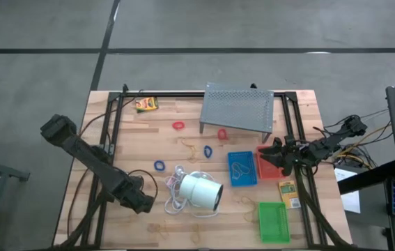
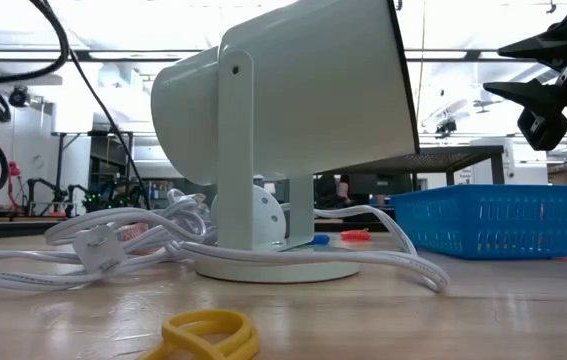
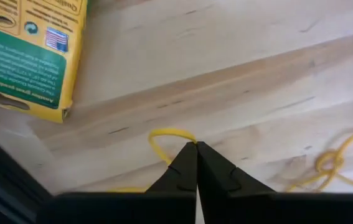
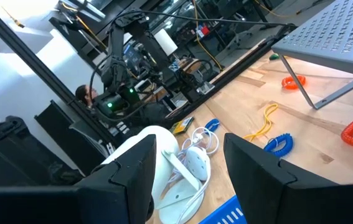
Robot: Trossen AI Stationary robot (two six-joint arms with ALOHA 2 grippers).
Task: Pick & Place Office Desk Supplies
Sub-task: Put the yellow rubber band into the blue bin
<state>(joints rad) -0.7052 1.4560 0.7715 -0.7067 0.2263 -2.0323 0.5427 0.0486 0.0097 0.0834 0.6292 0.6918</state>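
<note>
Fingers of the right gripper (image 1: 275, 155) hang spread above the small red plastic tray (image 1: 269, 164), apparently between picks; left gripper (image 3: 196, 163) clenched.

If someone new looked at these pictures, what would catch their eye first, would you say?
Probably the big white cylinder with its white cord, lying near the table's front middle and filling the low view. Next, the grey perforated stand at the back, with the blue tray in front of it. The right gripper hovers open over the red tray.
</note>
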